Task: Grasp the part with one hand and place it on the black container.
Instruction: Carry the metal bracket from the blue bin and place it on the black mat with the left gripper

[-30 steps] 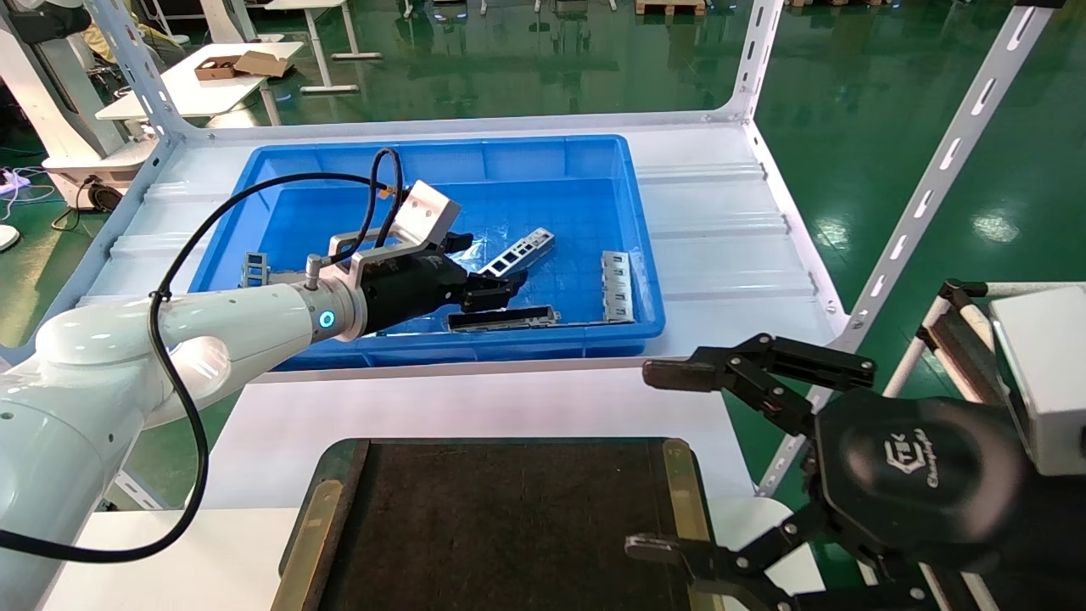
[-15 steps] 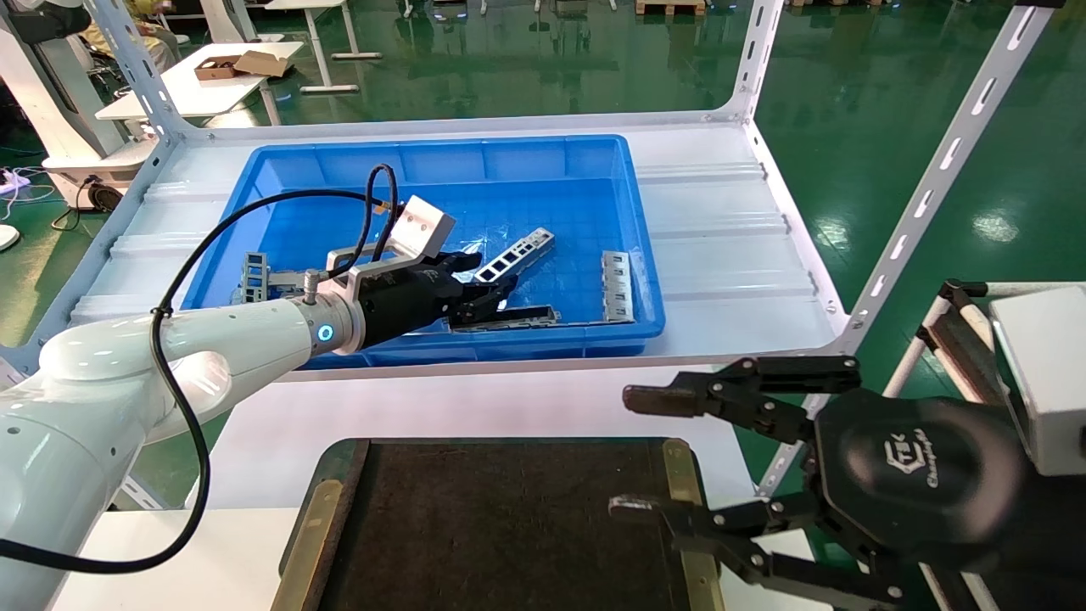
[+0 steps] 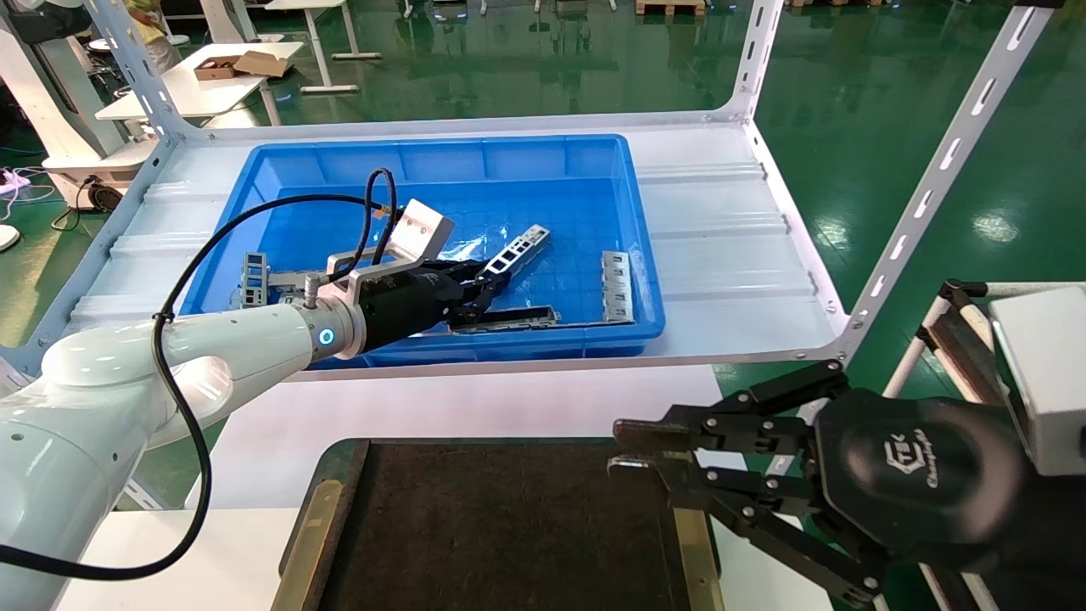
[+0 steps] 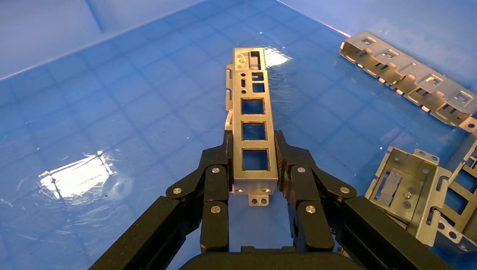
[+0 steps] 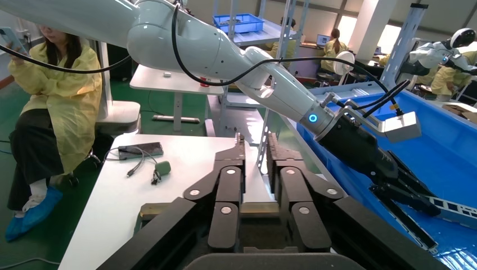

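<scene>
The left gripper (image 4: 253,169) is now clamping its fingers (image 4: 216,180) on the near end of the part (image 3: 513,249), which a second ago lay untouched beyond spread fingers inside the blue bin (image 3: 632,212) at centre frame. The grasp looks secured, so lifting comes next. At lower right, the right gripper (image 3: 624,450) is closing empty over the black container (image 3: 509,526), having been spread wide earlier.

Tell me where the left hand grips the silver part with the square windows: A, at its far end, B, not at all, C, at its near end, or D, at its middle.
C: in the left wrist view the left hand is shut on the part at the near end, and the rest sticks out over the blue bin.
</scene>
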